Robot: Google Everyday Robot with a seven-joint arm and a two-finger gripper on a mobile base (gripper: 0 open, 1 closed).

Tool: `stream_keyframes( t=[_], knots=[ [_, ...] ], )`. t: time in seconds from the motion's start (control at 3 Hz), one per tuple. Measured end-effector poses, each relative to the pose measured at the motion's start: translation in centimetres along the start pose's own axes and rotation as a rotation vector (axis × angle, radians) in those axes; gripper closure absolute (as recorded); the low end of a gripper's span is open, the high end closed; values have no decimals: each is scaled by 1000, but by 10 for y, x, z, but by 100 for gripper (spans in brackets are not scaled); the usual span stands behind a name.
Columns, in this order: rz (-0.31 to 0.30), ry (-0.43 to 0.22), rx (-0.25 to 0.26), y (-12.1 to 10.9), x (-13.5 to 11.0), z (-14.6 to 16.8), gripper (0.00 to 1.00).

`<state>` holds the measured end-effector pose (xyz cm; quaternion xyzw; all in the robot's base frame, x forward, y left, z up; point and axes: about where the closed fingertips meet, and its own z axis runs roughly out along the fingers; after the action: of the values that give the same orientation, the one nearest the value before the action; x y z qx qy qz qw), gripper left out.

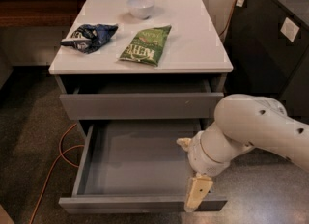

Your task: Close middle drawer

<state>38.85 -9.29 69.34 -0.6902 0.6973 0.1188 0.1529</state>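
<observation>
The middle drawer [140,162] of the white-topped cabinet [145,61] stands pulled far out, showing its plain grey inside. Its front panel [120,203] runs along the bottom of the view. My gripper [197,194] hangs from the big white arm [256,126], which comes in from the right. The gripper points down over the right part of the drawer's front panel, at or just above its top edge. The top drawer [140,105] with a small white fleck is out a little. The lowest drawer is hidden under the open one.
On the cabinet top lie a green snack bag [146,45], a dark blue bag [89,36] and a small white bowl [141,7]. A dark cabinet [270,39] stands at the right. An orange cable [58,162] lies on the floor at the left.
</observation>
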Motion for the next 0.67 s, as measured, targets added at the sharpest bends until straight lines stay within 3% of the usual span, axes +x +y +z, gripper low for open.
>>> stream_keyframes(
  t=[0.67],
  knots=[
    [-38,-23,-24,0,10,65,40]
  ],
)
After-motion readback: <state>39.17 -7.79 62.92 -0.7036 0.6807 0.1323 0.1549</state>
